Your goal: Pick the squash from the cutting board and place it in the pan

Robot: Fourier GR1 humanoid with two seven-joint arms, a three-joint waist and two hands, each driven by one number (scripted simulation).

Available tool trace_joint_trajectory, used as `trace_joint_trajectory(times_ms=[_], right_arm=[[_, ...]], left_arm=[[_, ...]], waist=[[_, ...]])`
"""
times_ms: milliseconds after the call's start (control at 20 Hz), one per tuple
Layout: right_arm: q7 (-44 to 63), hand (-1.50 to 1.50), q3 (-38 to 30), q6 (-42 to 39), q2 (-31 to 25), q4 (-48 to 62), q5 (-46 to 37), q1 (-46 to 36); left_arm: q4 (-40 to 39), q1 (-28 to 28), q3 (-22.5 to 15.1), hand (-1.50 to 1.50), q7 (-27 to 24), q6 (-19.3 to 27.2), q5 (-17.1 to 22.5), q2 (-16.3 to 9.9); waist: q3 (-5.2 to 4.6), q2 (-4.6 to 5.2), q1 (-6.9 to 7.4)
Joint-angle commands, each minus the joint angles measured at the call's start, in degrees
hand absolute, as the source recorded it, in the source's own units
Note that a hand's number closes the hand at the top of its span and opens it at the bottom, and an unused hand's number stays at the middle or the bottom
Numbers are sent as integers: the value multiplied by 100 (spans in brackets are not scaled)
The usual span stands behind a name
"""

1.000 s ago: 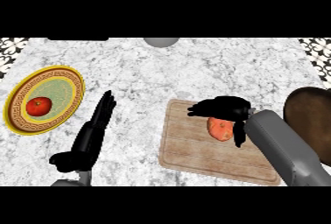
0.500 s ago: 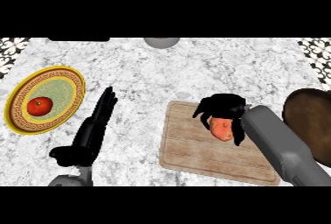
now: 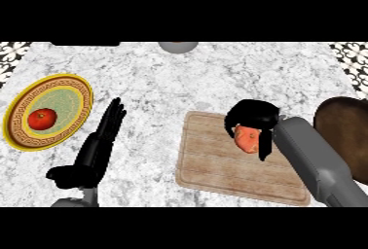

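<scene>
The surface looked like polished grey-white marble with fine veining. The cutting board was pale wood with a visible straight grain, matt. The plate seemed glazed ceramic, its yellow rim patterned. The pan looked dark brown and dull. The squash had smooth orange skin.

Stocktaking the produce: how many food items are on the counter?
2: a tomato on the plate at left, and a squash over the cutting board under the right hand.
</scene>
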State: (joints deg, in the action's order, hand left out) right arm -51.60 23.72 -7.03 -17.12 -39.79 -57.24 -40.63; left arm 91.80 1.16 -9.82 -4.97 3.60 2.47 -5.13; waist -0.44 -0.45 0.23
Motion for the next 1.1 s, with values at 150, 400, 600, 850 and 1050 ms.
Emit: trace_joint_trajectory(times_ms=[150,400,600,850,1050], right_arm=[[2293,150,-1288,611,-1,-208,575,826],[3767,150,-1941,1596,-67,-753,663,1427],[4404,150,-2165,2096,201,-1911,786,1634],[5293,150,-2249,2284,603,-3451,927,2443],[6231,150,-2368,2031,665,-4921,1023,3147]], left_arm=[[16,-369,233,0,-37,123,55,-75],[35,-576,463,0,-108,220,62,-194],[78,-582,345,0,-56,292,-1,-79],[94,-558,362,0,-177,224,-13,-136],[231,-458,144,0,-22,254,-105,-16]], waist=[[29,-160,-554],[3,-284,-883],[3,-288,-914],[9,-203,-801],[21,-119,-583]])
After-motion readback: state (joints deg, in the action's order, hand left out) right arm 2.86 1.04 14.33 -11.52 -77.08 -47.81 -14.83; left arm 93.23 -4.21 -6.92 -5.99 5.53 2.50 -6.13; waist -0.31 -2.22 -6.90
